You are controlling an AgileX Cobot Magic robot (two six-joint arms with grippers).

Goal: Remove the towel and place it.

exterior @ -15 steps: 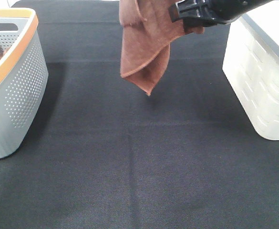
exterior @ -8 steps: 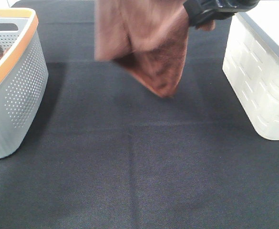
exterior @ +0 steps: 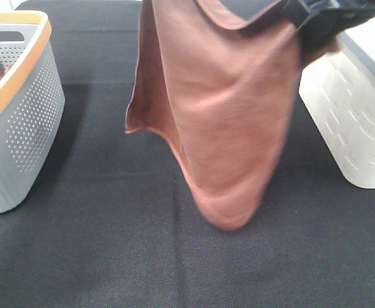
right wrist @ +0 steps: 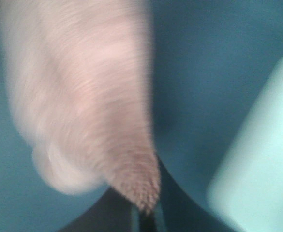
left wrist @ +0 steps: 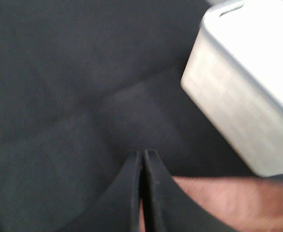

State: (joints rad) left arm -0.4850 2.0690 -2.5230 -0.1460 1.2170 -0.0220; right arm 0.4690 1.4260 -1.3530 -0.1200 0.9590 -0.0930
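Exterior high: towel (exterior: 219, 128) hangs from right claw (exterior: 306, 16).

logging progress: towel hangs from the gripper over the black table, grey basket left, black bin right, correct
No: the bin on the right is white, not black; the exterior high view shows it. The towel does hang from the right gripper over the black table, with the grey basket on the left.

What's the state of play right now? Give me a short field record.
towel: hanging spread over the black table, blurred
right hand: shut on the towel
left hand: shut, apparently pinching the towel too
grey basket: far left, something brown inside
white basket: far right
placed: not yet
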